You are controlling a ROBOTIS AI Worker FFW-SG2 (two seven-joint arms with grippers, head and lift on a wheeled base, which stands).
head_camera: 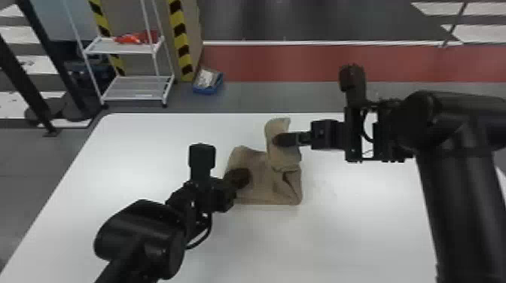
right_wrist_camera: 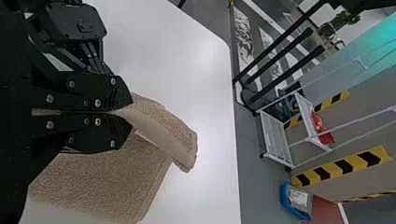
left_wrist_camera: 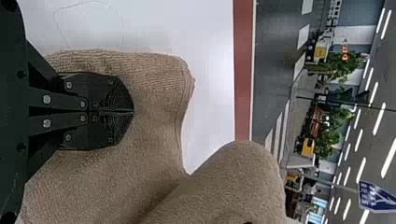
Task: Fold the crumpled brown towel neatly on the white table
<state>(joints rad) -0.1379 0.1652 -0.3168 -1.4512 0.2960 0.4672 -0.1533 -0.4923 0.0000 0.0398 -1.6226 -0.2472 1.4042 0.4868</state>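
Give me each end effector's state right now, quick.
Left end effector: closed, at the towel; cannot tell if it pinches cloth.
Right end effector: closed, holding the towel's raised flap.

Head view: towel [head_camera: 259,192] on table [head_camera: 150,150], approx ctr of frame. L gripper [head_camera: 244,177] at towel's left part; R gripper [head_camera: 278,140] at its upper-right part, towel end btwn fingers. Rack [head_camera: 131,93] on floor behind table, upper left of frame, w/ bundle [head_camera: 137,37] on top shelf. Bin [head_camera: 207,90] on floor just right of rack, also behind table. Posts [head_camera: 23,87] left of rack.
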